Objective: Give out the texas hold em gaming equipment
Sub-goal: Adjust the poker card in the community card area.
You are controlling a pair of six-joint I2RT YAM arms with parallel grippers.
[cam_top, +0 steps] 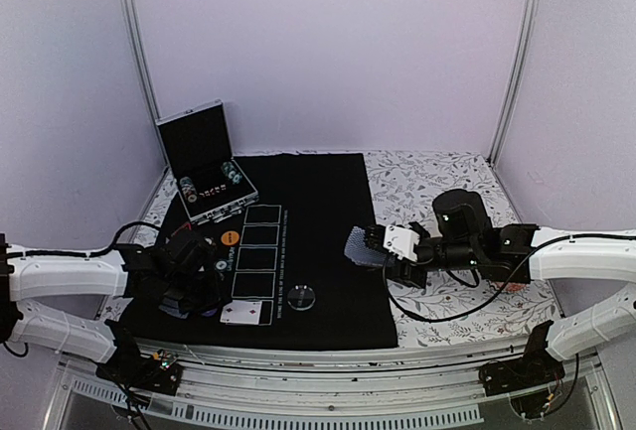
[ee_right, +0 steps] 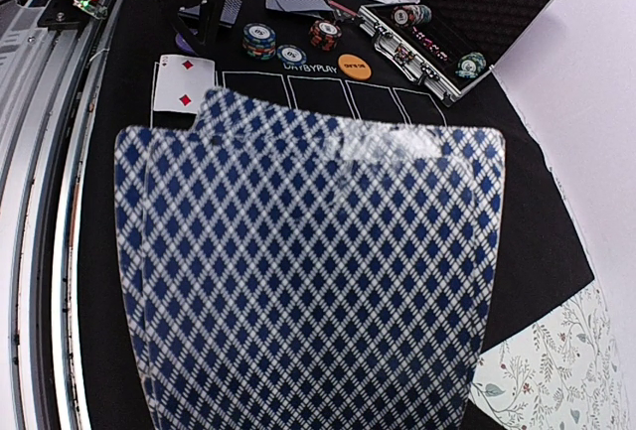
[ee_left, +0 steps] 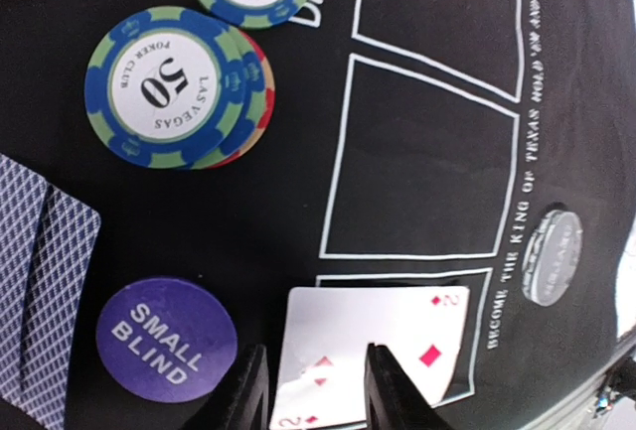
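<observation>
Left tool (ee_left: 316, 353), mid-deal, is gaping over a white two-of-diamonds card (ee_left: 422, 336); next it's probably taking another from the blue-lattice cards (ee_right: 308, 271) clamped in right tool (cam_top: 383, 248).

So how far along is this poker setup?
Done: chip stacks and the small blind disc sit on the mat, and the two of diamonds lies face-up in the nearest outlined box. In hand: the left gripper is open over that card; the right gripper holds a stack of face-down cards. Left: the other boxes are empty, and spare chips sit in the case.
</observation>
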